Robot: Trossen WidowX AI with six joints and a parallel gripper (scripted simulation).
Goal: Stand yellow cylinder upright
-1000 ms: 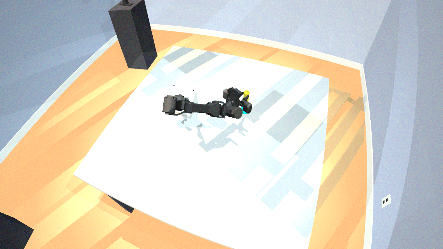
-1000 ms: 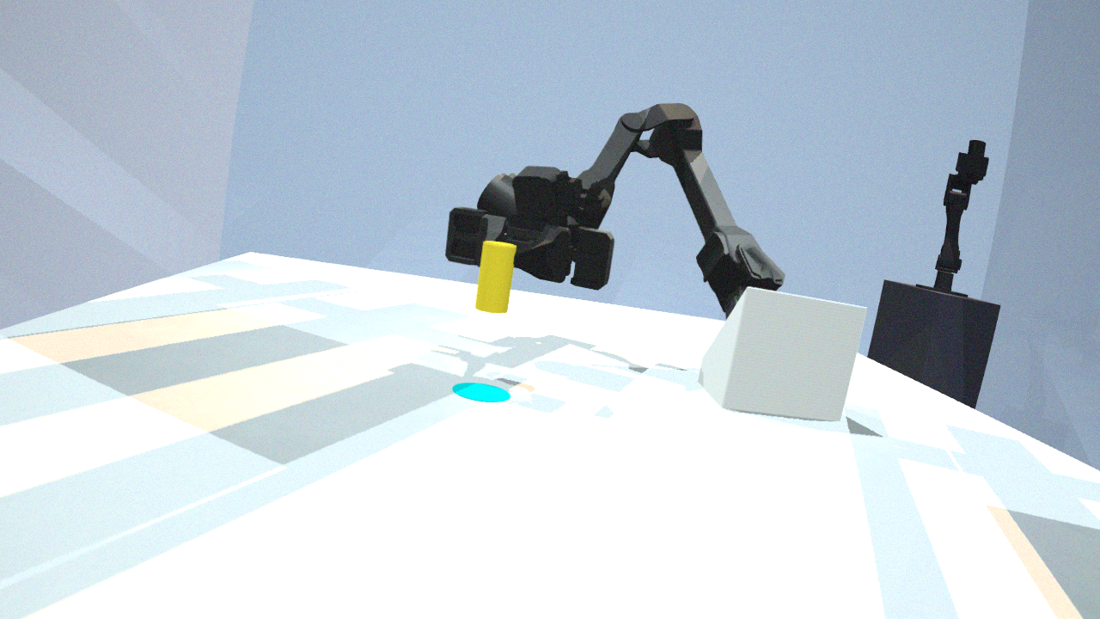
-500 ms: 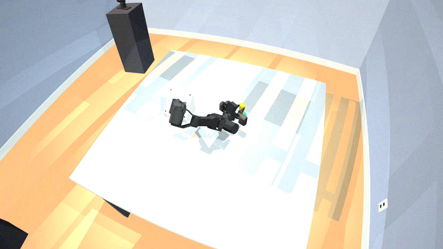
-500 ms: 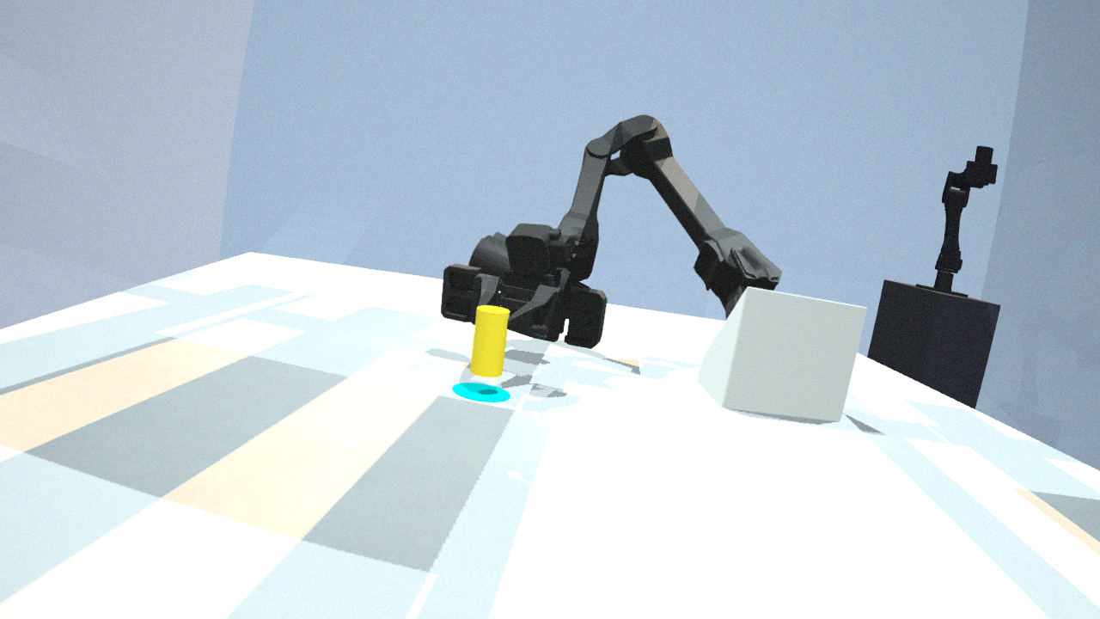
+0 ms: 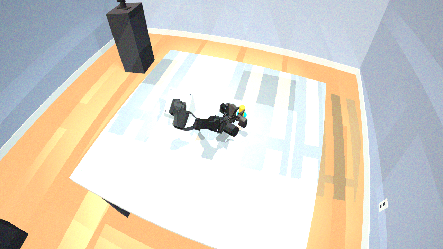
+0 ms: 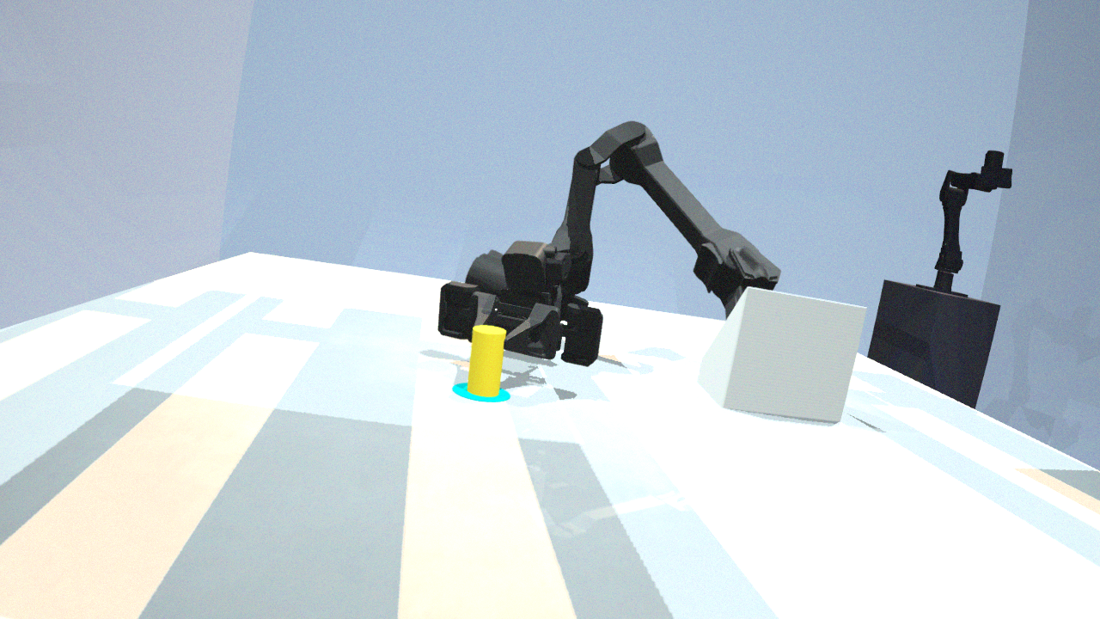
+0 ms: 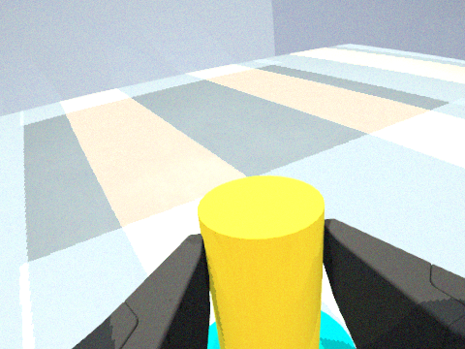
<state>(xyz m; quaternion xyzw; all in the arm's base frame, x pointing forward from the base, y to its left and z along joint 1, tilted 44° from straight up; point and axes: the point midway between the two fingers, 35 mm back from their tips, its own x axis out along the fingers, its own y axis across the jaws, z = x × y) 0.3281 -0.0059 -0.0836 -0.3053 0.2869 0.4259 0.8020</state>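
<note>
So the black pincer (image 5: 241,112) (image 6: 504,339) (image 7: 263,240) is clamped on the yellow cylinder (image 5: 242,109) (image 6: 485,361) (image 7: 263,281), one finger snug on each side, and the thing's upright, with its foot within the cyan circle (image 5: 244,114) (image 6: 461,391) (image 7: 339,332). From the exterior side, the black arm (image 5: 204,123) (image 6: 676,196) arches up from the pincer toward 2 o'clock then down toward 4, and that chunky white block (image 6: 791,358) sits on the pale table (image 5: 186,185) (image 6: 345,538) (image 7: 300,150) at the cylinder's 3 o'clock, well apart from it.
</note>
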